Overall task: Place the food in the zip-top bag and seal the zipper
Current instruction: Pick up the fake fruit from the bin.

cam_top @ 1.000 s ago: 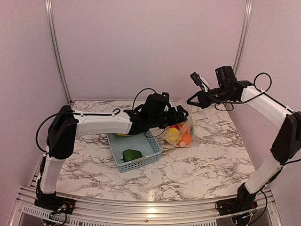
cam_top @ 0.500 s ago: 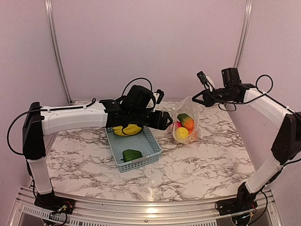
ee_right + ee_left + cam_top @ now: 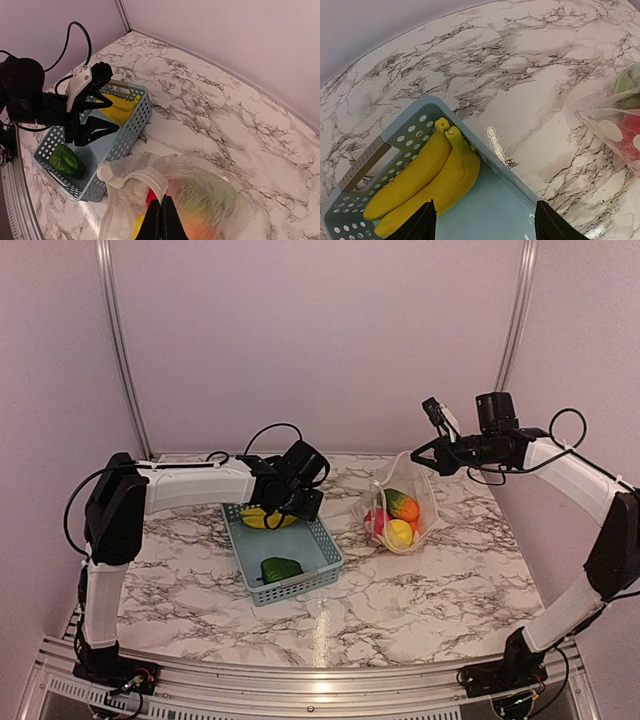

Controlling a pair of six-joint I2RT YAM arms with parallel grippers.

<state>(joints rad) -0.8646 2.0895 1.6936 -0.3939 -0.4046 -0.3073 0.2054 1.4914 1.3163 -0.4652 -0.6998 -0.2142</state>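
1. Where the right fingers (image 3: pixel 155 222) clamp together on its mouth edge, the bag (image 3: pixel 420 480) stands upright on the tabletop (image 3: pixel 450 590).
2. Bag contents, four visible: one green piece (image 3: pixel 397 500), one orange piece (image 3: pixel 408 510), one yellow piece (image 3: pixel 399 532), one red piece (image 3: pixel 376 520).
3. Basket (image 3: pixel 300 586) contents: two bananas (image 3: pixel 427 175), one dark-green piece (image 3: pixel 280 569).
4. Left fingers (image 3: pixel 420 227): apart, empty, above the bananas.

Left wrist view: we see only fingertips of left gripper (image 3: pixel 482 227) — rest cut by bottom edge. Basket (image 3: pixel 405 135) cut there too; low ends of bananas (image 3: pixel 445 172) in view left of finger. Bag (image 3: pixel 610 120) cut at right edge. Right wrist view: right gripper (image 3: pixel 161 220) mostly below frame; food (image 3: pixel 200 205) blurred through plastic — we cannot tell pieces apart.
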